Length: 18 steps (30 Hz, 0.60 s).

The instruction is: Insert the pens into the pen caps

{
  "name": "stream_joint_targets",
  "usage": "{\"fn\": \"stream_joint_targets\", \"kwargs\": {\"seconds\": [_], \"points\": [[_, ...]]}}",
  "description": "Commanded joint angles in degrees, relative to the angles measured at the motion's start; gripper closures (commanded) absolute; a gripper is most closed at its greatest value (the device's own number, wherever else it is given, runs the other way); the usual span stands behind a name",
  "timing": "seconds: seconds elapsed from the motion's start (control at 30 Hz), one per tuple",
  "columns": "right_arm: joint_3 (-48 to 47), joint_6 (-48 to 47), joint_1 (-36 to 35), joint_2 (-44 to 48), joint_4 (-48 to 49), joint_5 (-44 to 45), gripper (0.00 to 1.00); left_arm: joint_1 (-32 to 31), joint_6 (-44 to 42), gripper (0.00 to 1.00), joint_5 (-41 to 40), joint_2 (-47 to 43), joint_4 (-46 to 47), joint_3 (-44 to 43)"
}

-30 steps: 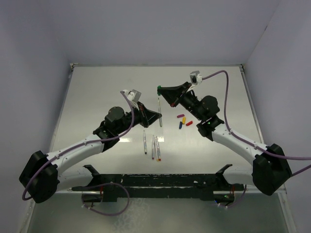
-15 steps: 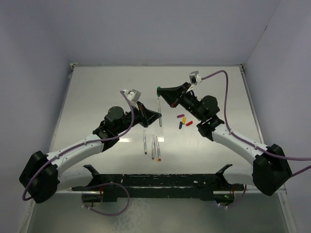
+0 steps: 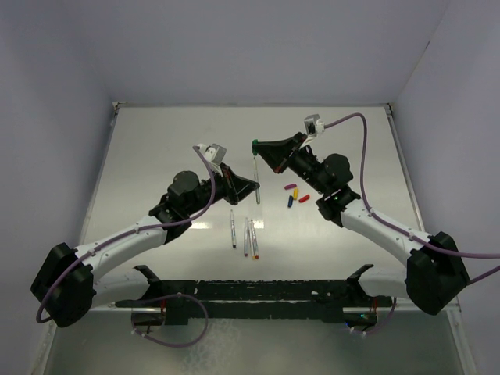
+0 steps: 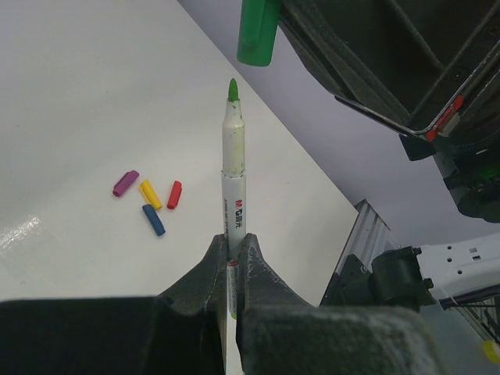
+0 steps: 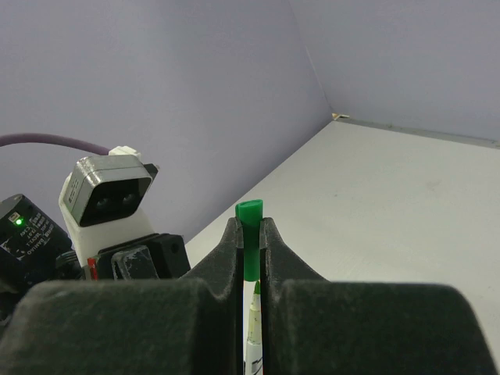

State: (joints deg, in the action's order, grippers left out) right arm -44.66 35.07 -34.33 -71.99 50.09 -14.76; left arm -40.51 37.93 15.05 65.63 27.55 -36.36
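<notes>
Left gripper (image 4: 233, 248) is pinching the green-tipped pen (image 4: 233, 164) low on its barrel, tip outward. The right gripper (image 5: 250, 238) is pinching the green cap (image 4: 258, 33) just beyond the tip (not touching), lining up for insertion.

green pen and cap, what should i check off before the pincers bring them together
1. Green pen gripped by left pincer: ok, clamped at its lower part, tip up.
2. Green cap gripped by right pincer: ok.
3. Colours match: ok, green tip and green cap.
4. Tip in line with the cap's opening: cannot tell. The left wrist view shows the cap slightly to one side, the right wrist view shows them in line.
5. Tip inside cap: not ok, a gap shows between them.
6. Four loose caps out of the way: ok, lying on the table, apart from the pen.
</notes>
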Motion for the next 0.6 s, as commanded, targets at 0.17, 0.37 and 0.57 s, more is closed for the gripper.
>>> {"fn": "stream_joint_targets", "kwargs": {"seconds": [0.17, 0.37, 0.57], "points": [[-0.5, 0.2, 0.1, 0.2, 2.8, -1.6, 1.00, 0.9, -0.4, 1.00, 1.6, -1.2, 2.8, -1.0], [0.0, -0.6, 0.1, 0.2, 2.1, -1.7, 1.00, 0.8, -0.1, 1.00, 2.1, -1.0, 3.3, -1.3], [0.3, -0.8, 0.1, -0.2, 2.3, -1.7, 1.00, 0.8, 0.2, 1.00, 2.9, -0.5, 3.5, -1.4]]}}
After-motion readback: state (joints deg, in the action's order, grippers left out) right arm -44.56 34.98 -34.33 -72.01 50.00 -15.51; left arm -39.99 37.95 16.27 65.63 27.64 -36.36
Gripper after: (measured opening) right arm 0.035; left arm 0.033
